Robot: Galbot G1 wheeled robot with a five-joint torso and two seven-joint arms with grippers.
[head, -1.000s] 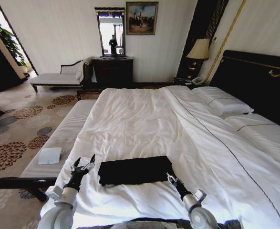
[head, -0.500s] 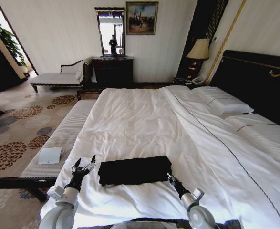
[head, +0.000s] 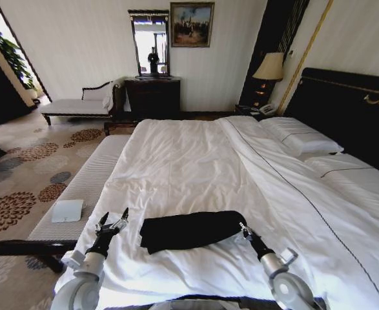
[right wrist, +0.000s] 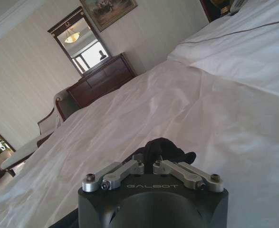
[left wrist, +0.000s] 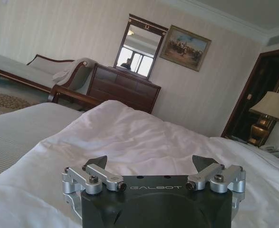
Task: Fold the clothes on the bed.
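Your black T-shirt (head: 189,231) lies low in the middle of the head picture, already a narrow band on the white bed (head: 195,161), near the bottom edge. Your right gripper (head: 244,231) is at the shirt's right end, pinching a bunch of the black cloth between pressed-together fingers; the right wrist picture shows that dark bunch poking out past the fingertips. Your left gripper (head: 113,223) hangs just left of the shirt with its fingers spread wide, not touching it. I think the pinch is small, so the cloth could slip out if you pull fast. With the far end free, the whole shirt may slide instead of folding over.
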